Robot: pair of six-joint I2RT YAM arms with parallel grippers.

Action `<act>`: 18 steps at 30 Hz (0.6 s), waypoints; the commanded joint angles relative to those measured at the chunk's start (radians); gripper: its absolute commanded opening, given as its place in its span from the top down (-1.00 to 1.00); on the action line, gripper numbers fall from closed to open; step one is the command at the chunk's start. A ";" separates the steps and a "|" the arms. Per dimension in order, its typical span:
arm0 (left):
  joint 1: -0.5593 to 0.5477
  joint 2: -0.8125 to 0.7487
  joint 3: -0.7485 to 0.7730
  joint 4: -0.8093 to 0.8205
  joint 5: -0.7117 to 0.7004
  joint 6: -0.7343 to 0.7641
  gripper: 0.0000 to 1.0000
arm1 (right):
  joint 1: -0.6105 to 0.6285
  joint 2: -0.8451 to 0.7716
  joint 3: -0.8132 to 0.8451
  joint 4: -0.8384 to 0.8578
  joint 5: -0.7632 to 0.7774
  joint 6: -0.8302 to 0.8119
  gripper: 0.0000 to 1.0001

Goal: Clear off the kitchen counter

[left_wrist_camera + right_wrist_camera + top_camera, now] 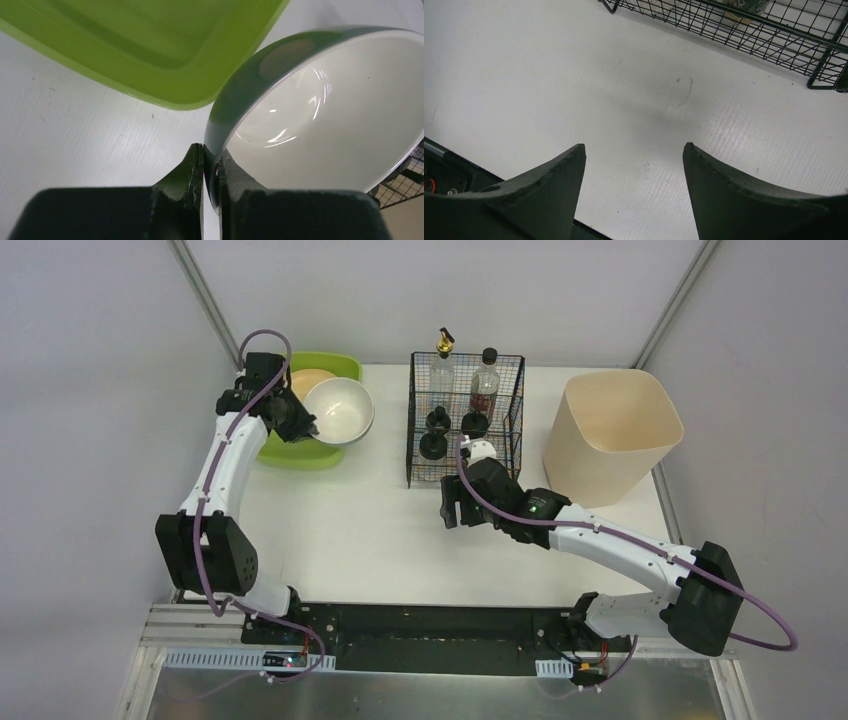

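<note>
White bowl [330, 120] rim between jaws

A: Entry: readable text, brands, numbers, signs?
B: None legible. Two bottles [486, 380] inside the black wire basket [415, 440]: any label print is too small to read.
A: Left of the basket?
B: Green tray [300, 452], white bowl [340, 408]: no lettering seen.
A: Right of it?
B: Cream bin [610, 440]: plain. Bench [574, 75] before the basket: scuffs only.
</note>
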 commanded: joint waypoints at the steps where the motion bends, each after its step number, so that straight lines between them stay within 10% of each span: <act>1: 0.046 0.021 0.102 0.123 0.025 -0.098 1.00 | 0.004 -0.008 0.011 0.015 0.008 0.009 -0.49; 18: 0.183 0.337 0.243 0.267 -0.015 -0.335 1.00 | 0.005 0.002 0.011 0.021 -0.017 0.012 -0.49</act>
